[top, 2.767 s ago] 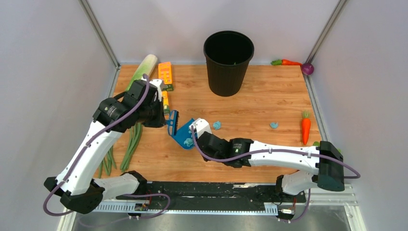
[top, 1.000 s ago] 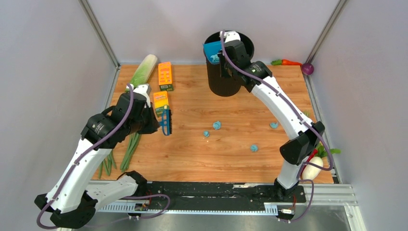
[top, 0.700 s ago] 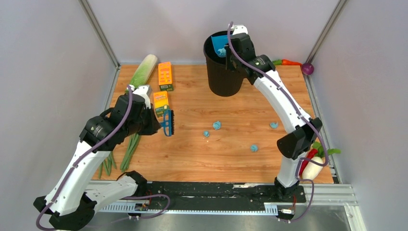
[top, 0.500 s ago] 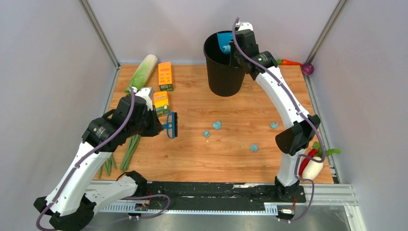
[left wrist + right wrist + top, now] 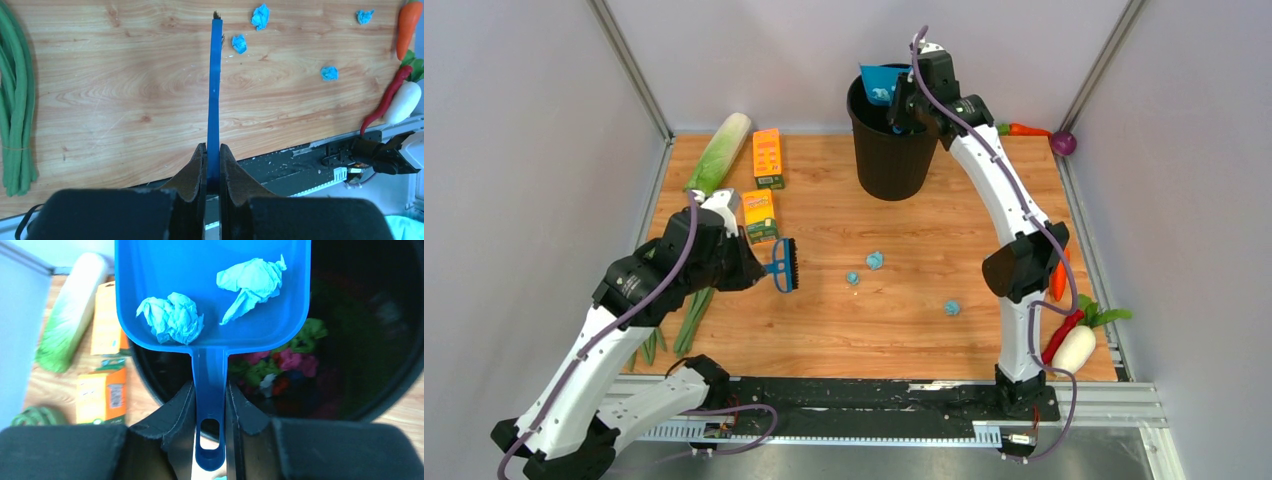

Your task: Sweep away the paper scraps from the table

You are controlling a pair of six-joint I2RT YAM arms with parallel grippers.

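**A:** Where are things?

**B:** The right tool (image 5: 210, 405) is clamped on the dustpan (image 5: 210, 275) handle, over the bin (image 5: 894, 160) by the table's (image 5: 904, 345) far edge. Two wads (image 5: 171, 319) sit in the pan. The left tool (image 5: 212, 155) is clenched on the brush (image 5: 215, 90). Other paper scraps (image 5: 875, 260) lie mid-table.

**A:** The risk?

**B:** The pan overhangs the bin's rim, so a skewed tilt could drop a wad outside.

From overhead at six o'clock we face twelve across the table (image 5: 894, 330); our wrist views sit close, sharing its scraps (image 5: 875, 260) and bin (image 5: 894, 160).
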